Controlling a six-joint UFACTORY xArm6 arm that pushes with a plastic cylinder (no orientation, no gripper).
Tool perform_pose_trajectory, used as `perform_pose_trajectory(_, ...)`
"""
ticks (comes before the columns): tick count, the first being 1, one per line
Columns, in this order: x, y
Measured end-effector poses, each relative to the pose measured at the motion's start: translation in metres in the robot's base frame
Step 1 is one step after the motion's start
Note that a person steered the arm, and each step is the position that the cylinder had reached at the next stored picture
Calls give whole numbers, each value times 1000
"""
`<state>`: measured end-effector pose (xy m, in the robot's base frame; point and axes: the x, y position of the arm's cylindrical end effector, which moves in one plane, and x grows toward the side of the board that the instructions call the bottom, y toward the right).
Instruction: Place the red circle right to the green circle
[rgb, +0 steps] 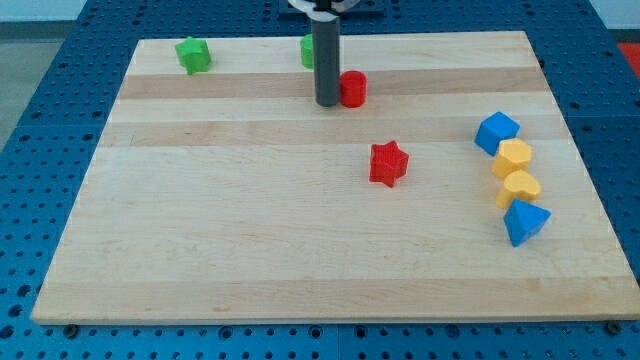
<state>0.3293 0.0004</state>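
Observation:
The red circle (352, 89) sits near the view's top centre of the wooden board (250, 220). My tip (327, 102) is right against its left side, touching or nearly so. The green circle (308, 51) is at the view's top edge, just above and left of the red circle, and my rod hides most of it. The red circle lies lower right of the green circle.
A green star (193, 55) sits at the view's top left. A red star (389, 163) lies mid-board. At the view's right stand a blue cube-like block (497, 132), two yellow blocks (513, 158) (520, 187) and a blue triangle-like block (525, 221).

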Motion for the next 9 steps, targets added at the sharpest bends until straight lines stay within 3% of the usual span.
perform_pose_trajectory(5, -8, 101)
perform_pose_trajectory(8, 44, 4)
perform_pose_trajectory(9, -10, 24)
